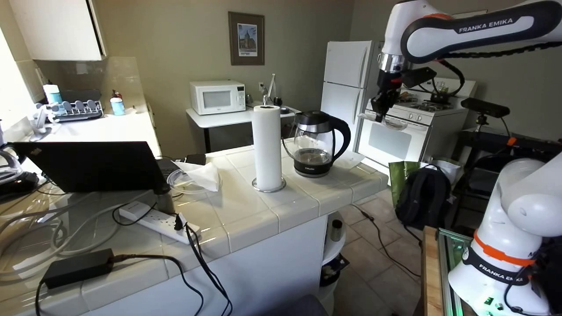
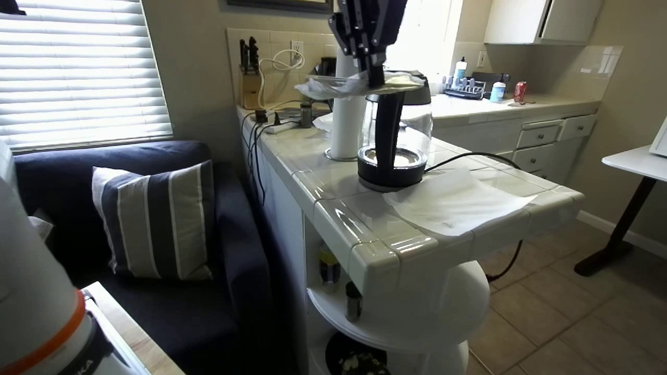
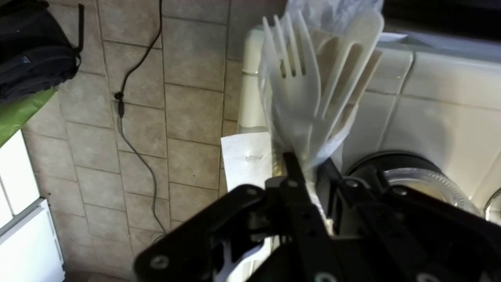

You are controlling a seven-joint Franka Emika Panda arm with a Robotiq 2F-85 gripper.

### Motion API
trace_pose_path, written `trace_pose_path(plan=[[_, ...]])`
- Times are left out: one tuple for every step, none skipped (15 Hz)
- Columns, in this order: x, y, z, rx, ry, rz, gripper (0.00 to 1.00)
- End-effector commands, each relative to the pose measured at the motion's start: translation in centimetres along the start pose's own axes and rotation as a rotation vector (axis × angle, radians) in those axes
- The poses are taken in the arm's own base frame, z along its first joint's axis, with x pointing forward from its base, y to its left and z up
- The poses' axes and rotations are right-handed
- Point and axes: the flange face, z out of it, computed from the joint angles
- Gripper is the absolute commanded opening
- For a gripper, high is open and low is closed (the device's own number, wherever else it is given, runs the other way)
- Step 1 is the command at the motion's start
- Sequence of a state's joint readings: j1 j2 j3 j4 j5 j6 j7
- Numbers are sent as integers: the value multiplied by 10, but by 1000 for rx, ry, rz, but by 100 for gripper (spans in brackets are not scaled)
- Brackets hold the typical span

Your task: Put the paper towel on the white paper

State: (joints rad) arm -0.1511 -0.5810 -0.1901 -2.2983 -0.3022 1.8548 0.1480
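End effector (image 3: pixel 308 166) grips cutlery (image 3: pixel 295 98); kettle (image 1: pixel 312 140) separates towel roll (image 1: pixel 268 147) from white paper (image 2: pixel 458 202).

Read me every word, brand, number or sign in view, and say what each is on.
"FRANKA EMIKA", on the robot's arm.
"FRANKA E", on the robot's base; the rest unclear.
Perhaps "M", just above that.
"KA", on that base in an exterior view, cut off by the edge.
Too small or blurred to read: any marks on the kettle, laptop, blue bottle, red can, framed picture, backpack and white paper.
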Motion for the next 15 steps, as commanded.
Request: trace_pose_path(plan=[[39, 50, 20, 65, 36, -21, 4], [48, 59, 24, 80, 50, -43, 4], [63, 66, 29, 93, 66, -57, 4], [75, 68, 33, 116, 70, -63, 4], [88, 67, 38, 135, 67, -68, 4], [102, 61, 42, 149, 53, -73, 4], [114, 55, 46, 165, 36, -71, 4], [129, 48, 50, 179, 24, -63, 4], [144, 42, 55, 192, 14, -44, 4], [158, 35, 62, 198, 2, -32, 4], [171, 29, 69, 195, -5, -25, 4], [183, 24, 79, 185, -14, -7, 4], [191, 19, 84, 220, -26, -13, 4], [195, 18, 84, 219, -19, -5, 4], [198, 17, 86, 232, -25, -6, 4]])
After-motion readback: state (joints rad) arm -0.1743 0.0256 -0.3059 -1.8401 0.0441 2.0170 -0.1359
